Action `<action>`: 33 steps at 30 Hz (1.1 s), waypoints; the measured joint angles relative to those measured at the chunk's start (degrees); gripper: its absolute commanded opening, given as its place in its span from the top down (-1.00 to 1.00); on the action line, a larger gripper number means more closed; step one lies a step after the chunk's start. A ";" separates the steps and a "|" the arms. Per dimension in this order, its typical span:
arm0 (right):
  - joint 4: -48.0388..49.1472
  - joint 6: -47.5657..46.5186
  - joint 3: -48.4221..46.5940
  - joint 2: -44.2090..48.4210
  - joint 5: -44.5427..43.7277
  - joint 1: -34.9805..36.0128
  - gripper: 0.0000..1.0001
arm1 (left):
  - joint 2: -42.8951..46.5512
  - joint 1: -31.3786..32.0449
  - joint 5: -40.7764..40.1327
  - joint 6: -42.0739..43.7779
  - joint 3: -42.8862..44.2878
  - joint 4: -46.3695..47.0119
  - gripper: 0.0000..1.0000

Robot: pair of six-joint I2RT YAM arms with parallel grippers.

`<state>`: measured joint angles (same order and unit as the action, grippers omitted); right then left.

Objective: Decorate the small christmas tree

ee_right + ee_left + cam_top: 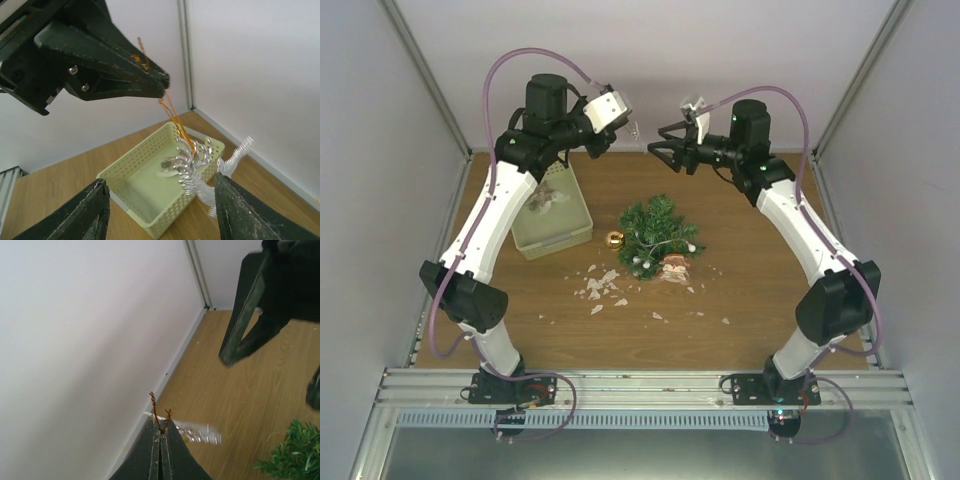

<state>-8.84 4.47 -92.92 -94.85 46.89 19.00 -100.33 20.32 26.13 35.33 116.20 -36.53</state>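
The left gripper (161, 86) is clamped on the gold thread (172, 116) of a silver ornament (192, 161). The right gripper (160, 181) faces it, jaws apart and empty. The tree (658, 228) sits mid-table near the basket (582, 232). It is probably light, soft-branched and easily tipped, so it is best steadied at its pot.

A pale yellow-green basket (552, 245) sits on the wooden table (760, 290), at 10 o'clock from the table's middle, with some silvery bits (542, 200) inside. A gold bauble (614, 240) lies near it, at the basket's 3 o'clock. A small red-and-white ornament (673, 267) lies at 4 o'clock of the bauble. White scraps (600, 287) are strewn at the bauble's 6 o'clock, with stray flakes toward 4 o'clock. In the right wrist view, a silver ornament (192, 162) hangs on a thin copper-coloured wire (175, 117) in front of the basket's far corner.
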 measured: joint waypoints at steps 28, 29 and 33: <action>-1.75 -3.28 -10.82 -10.10 4.59 2.97 0.25 | -1.25 3.91 1.25 -0.74 0.44 0.31 1.00; -1.84 -3.41 -10.82 -10.10 4.55 2.97 0.25 | -1.25 3.91 1.07 -0.61 0.31 0.31 1.00; -2.54 -4.09 -10.82 -10.10 4.39 2.97 0.25 | -1.25 3.91 0.35 0.24 -0.72 0.33 1.00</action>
<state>-11.38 0.38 -103.74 -104.95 51.29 21.98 -101.58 24.23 26.48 35.57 115.48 -36.21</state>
